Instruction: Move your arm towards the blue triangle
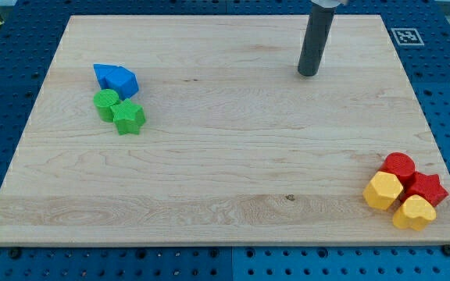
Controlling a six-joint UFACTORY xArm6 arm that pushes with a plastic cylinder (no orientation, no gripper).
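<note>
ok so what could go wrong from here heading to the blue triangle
1. The blue triangle touches the green round block, with the green star just below; overshooting would likely shove all three together.
2. That cluster sits near the board left edge, so a hard push from the view's right might slide the blocks off.
3. My tip is far off at the view's top, so a long sweep could drift.

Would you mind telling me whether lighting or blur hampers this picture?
Camera view: even, soft light, no glare on the board; my tip casts barely a shadow; the blue triangle and green blocks look sharp, far to its left.
</note>
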